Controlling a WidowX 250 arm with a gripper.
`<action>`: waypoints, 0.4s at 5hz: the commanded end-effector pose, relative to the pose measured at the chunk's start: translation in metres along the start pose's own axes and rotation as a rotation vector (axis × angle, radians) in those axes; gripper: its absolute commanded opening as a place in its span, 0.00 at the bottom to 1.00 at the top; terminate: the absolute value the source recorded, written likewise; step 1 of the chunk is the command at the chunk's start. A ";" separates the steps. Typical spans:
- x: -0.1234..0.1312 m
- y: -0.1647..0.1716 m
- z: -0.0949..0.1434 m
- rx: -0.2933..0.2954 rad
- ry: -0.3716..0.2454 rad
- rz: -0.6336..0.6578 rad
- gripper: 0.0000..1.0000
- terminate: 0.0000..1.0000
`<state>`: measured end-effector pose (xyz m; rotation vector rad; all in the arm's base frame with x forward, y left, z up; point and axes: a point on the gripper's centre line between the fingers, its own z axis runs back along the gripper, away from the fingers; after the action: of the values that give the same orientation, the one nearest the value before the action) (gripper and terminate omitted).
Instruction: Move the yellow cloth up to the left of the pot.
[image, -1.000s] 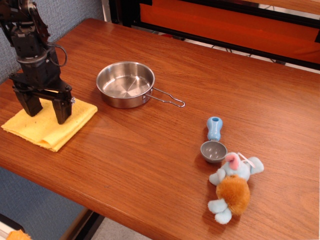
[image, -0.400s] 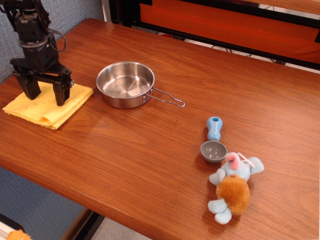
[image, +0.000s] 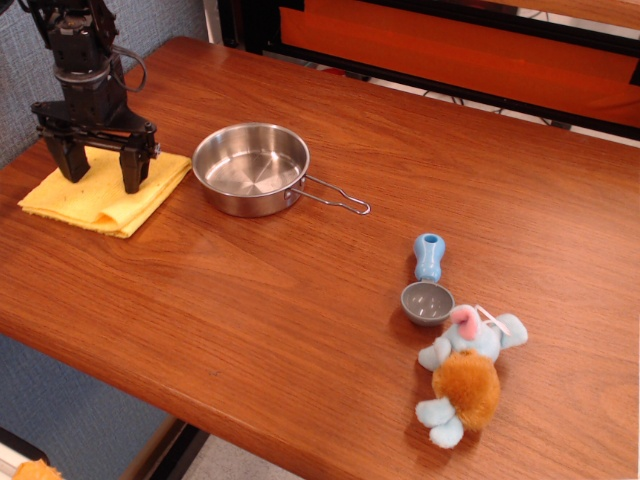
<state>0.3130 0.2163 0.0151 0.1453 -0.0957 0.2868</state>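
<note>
Robot lab or office test bench: wooden table (image: 330, 300), grey fabric partition wall (image: 150, 25) behind arm, orange panel (image: 450, 50) in black frame, toy props.

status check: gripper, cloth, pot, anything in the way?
Gripper open, fingers down on the yellow cloth. Cloth flat on the table, just left of the pot, not touching it. Nothing between them.
</note>
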 end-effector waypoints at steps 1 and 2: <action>0.037 -0.008 0.017 -0.009 -0.100 0.041 1.00 0.00; 0.049 -0.018 0.014 -0.007 -0.107 0.037 1.00 0.00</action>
<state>0.3573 0.2096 0.0177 0.1399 -0.1670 0.3231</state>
